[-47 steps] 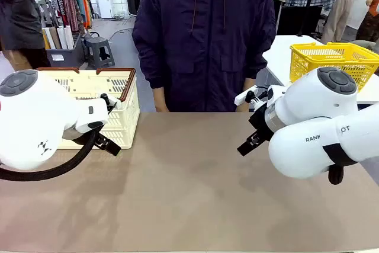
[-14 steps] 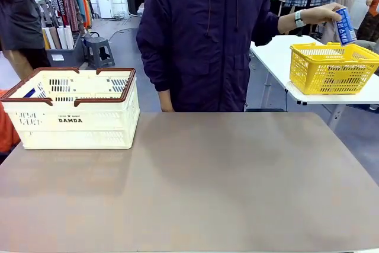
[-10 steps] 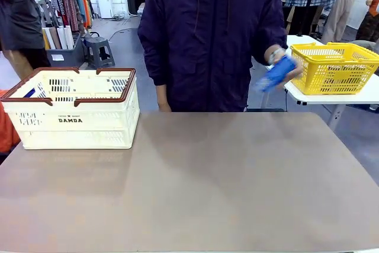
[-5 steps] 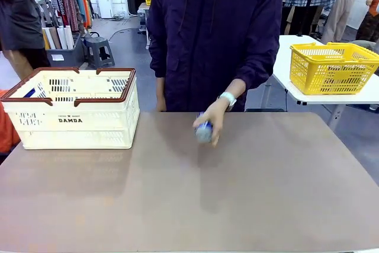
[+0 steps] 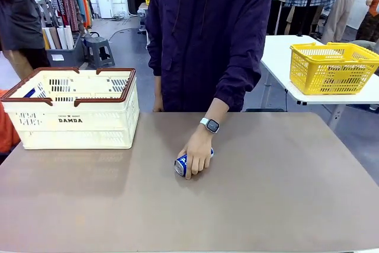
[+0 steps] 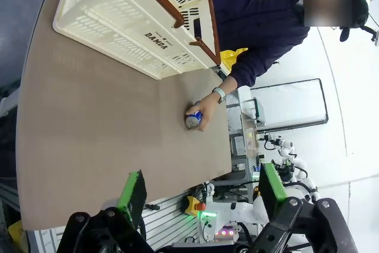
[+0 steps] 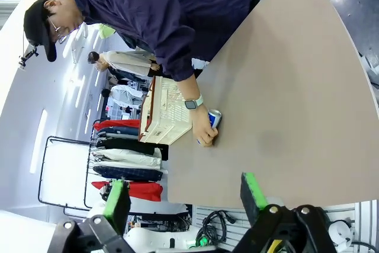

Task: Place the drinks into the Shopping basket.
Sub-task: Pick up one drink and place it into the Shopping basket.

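Front view shows a light, slick can (image 5: 180, 165) lying sideways; I'd pinch its middle, while left gripper (image 6: 201, 194) and right gripper (image 7: 184, 195) gape empty.

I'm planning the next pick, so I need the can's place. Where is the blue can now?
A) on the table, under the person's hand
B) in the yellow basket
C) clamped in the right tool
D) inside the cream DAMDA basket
A: the blue can rests on the table near its middle, with the person's hand laid over it.
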Motion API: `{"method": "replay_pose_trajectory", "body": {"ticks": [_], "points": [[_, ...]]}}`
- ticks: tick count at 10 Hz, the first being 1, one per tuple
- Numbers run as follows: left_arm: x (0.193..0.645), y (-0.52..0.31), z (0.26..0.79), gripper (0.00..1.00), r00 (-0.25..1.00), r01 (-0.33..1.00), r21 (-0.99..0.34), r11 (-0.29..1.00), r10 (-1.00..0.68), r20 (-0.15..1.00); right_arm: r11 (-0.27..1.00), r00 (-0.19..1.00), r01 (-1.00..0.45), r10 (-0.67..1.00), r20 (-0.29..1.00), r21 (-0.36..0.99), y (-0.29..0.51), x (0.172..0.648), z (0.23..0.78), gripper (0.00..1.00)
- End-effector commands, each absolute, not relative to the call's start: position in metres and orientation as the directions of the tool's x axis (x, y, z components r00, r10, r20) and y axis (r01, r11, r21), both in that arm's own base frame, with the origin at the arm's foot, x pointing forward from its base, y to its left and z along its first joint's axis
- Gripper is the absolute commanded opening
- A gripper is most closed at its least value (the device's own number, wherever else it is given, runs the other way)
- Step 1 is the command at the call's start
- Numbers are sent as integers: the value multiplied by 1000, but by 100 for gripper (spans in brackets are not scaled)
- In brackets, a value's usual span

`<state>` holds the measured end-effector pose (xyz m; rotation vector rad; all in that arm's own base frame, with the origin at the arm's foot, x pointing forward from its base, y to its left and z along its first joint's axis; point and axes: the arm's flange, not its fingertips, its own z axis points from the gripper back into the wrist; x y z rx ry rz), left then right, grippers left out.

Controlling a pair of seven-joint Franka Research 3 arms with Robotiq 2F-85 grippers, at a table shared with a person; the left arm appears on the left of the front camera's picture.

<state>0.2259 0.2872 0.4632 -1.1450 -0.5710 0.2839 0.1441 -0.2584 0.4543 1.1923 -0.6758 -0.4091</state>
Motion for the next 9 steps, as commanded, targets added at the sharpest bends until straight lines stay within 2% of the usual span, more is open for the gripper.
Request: {"method": "replay_pose_trajectory", "body": {"ticks": [1,9], "points": [[226,290,464,100,819,102,-914,393,489,301,335,726,-89,-624,291,938,-261,146,460,100],[226,290,464,100,819,102,-914,393,489,301,335,726,-89,-624,291,938,-261,146,460,100]]}}
